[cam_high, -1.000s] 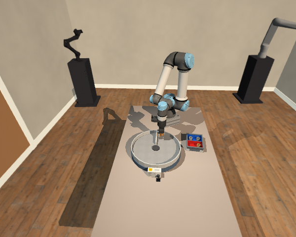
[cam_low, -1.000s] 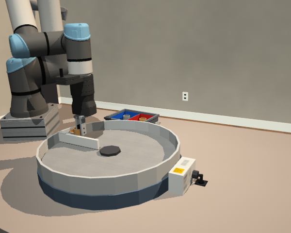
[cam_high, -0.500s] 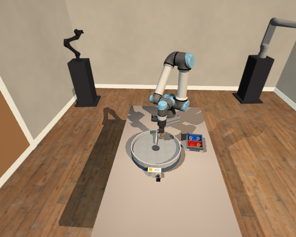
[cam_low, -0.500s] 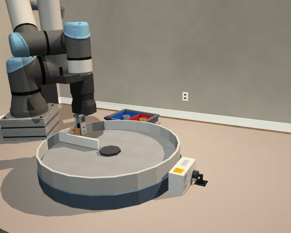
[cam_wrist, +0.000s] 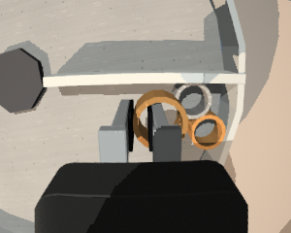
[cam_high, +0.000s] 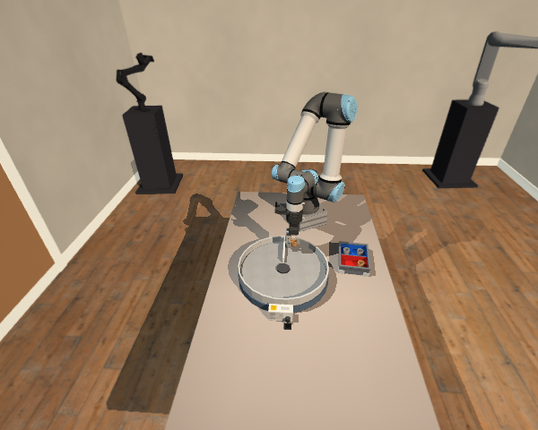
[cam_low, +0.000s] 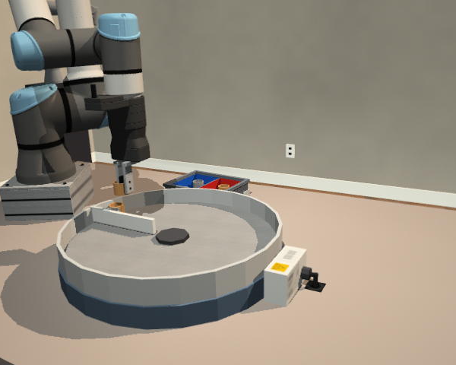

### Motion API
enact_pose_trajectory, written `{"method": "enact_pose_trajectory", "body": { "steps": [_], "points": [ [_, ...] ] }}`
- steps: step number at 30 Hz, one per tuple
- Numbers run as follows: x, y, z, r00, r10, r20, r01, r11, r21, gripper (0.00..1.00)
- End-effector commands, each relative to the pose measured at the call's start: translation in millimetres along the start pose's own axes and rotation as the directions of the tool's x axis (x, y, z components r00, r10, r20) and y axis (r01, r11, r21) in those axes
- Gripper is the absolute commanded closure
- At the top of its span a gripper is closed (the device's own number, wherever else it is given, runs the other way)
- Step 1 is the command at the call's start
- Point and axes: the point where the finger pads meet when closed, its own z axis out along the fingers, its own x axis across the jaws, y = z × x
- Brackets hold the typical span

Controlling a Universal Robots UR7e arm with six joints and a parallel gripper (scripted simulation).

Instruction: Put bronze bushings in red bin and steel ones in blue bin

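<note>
Exterior view: bronze bushing (cam_low: 118, 188) (cam_wrist: 183, 118) aloft.

Beige-grey walls (cam_high: 241, 55) (cam_low: 299, 78) met a brown plank floor (cam_high: 74, 323) over pale skirting. Over by the back wall, two dark pedestals (cam_high: 150, 148) (cam_high: 464, 143) stood well apart. A white socket (cam_low: 289, 150) sat low on one wall, and light threw hard-edged shadows across the boards.

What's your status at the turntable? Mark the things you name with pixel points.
Claw (cam_high: 289, 240) (cam_low: 124, 188) (cam_wrist: 141, 116) shut on bronze bushing (cam_low: 118, 187) (cam_wrist: 181, 116), raised. Steel and bronze bushings below, by the divider (cam_high: 284, 252) (cam_low: 121, 221) (cam_wrist: 112, 81). Nothing visibly blocking.
</note>
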Motion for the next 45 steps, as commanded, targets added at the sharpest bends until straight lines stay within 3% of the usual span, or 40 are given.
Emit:
{"method": "enact_pose_trajectory", "body": {
  "steps": [1,11,16,22,25,28,35,38,40,43,45],
  "points": [
    [0,0,-17.9,1.000,0.000,-0.001,0.000,1.000,-0.001,1.00],
    [0,0,-17.9,1.000,0.000,-0.001,0.000,1.000,-0.001,1.00],
    [-6,53,-17.2,1.000,0.000,0.000,0.000,1.000,-0.001,1.00],
    [-7,59,-17.2,1.000,0.000,0.000,0.000,1.000,-0.001,1.00],
    [-11,94,-17.4,1.000,0.000,-0.001,0.000,1.000,-0.001,1.00],
    [-14,115,-17.4,1.000,0.000,0.000,0.000,1.000,-0.001,1.00],
    [-16,129,-17.5,1.000,0.000,-0.001,0.000,1.000,-0.001,1.00],
    [-20,164,-17.7,1.000,0.000,-0.001,0.000,1.000,-0.001,1.00],
    [-21,176,-17.7,1.000,0.000,-0.001,0.000,1.000,-0.001,1.00],
    [-21,176,-17.7,1.000,0.000,-0.001,0.000,1.000,-0.001,1.00],
    [-24,199,-17.8,1.000,0.000,-0.001,0.000,1.000,-0.001,1.00]
  ]
}}
